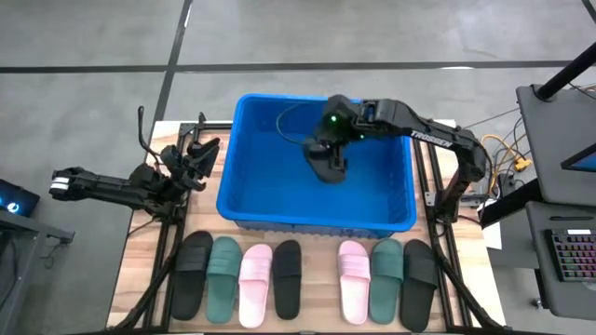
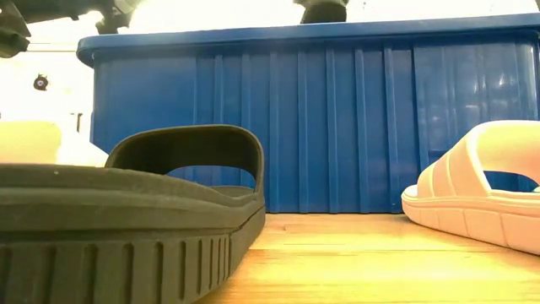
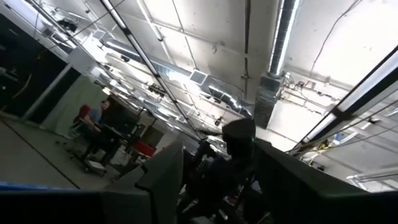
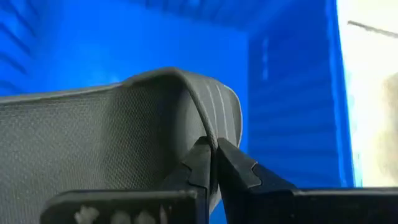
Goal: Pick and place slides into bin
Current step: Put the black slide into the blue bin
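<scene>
The blue bin [image 1: 251, 200] stands in the middle of the table. My right gripper [image 1: 328, 149] reaches down into it and is shut on a black slide [image 1: 329, 167]. Seven slides lie soles down in a row in front of the bin: black [image 1: 194, 276], green [image 1: 223, 279], pink [image 1: 255, 284], black [image 1: 287, 277], pink [image 1: 354, 279], green [image 1: 386, 279], black [image 1: 419, 284]. My left gripper [image 1: 194, 156] waits at the table's left beside the bin, open and empty, pointing upward. My right gripper pinches the edge of the black slide's strap [image 4: 208, 134] between its two fingers [image 4: 198, 163], at their free ends. It comes from above into the bin. The slide hangs below the fingers inside the bin; whether it touches the bin's floor, I cannot tell.
In the low view a black slide [image 2: 126, 211] and a pink slide [image 2: 481, 194] lie close in front of the bin's ribbed wall [image 2: 337, 127]. Bare wood shows between the two groups of slides [image 1: 318, 279]. Desks with equipment stand to the right of the table [image 1: 559, 167].
</scene>
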Robot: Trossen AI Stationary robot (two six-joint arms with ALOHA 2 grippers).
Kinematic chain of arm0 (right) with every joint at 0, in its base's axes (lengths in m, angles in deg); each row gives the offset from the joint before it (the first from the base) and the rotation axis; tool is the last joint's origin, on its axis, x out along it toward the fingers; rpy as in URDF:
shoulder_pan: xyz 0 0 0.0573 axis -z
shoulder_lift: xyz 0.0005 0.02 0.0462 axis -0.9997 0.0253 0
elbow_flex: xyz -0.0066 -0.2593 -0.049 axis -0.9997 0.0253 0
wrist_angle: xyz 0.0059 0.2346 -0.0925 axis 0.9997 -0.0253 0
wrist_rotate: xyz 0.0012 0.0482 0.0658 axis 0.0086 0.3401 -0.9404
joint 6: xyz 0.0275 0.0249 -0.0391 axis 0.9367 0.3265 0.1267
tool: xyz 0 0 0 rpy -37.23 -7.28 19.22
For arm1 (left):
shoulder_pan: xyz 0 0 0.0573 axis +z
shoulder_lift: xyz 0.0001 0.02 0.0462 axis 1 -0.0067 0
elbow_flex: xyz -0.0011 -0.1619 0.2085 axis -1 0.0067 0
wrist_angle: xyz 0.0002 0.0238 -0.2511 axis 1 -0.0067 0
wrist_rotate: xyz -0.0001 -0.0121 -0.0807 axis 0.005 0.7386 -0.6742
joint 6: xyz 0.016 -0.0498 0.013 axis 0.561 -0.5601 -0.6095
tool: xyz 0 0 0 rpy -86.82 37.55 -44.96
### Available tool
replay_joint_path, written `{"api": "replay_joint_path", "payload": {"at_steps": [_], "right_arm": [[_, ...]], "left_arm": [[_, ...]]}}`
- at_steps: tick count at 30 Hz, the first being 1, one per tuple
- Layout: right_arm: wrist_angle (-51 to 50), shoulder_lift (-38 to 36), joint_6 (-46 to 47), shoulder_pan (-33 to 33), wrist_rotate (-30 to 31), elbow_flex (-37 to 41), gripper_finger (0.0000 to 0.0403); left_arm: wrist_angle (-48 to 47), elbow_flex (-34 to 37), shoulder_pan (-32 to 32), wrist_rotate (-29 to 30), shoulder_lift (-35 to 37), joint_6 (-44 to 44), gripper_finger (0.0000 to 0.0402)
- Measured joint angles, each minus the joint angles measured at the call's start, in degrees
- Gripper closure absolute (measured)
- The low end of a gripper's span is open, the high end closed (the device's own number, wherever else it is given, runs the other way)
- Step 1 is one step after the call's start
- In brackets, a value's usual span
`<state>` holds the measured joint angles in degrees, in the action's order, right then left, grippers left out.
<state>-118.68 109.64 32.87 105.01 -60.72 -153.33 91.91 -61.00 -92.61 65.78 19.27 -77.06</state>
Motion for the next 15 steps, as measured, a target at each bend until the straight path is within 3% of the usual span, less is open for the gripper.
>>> {"api": "replay_joint_path", "payload": {"at_steps": [8,15], "right_arm": [[8.6,-10.3,0.5,1.1,10.3,19.3,0.0392],[17.6,-18.5,1.3,2.2,15.4,33.8,0.0392]], "left_arm": [[-0.1,0.0,0.0,3.0,0.0,2.7,0.0221],[-0.1,0.0,0.0,5.3,0.0,3.0,0.0221]]}}
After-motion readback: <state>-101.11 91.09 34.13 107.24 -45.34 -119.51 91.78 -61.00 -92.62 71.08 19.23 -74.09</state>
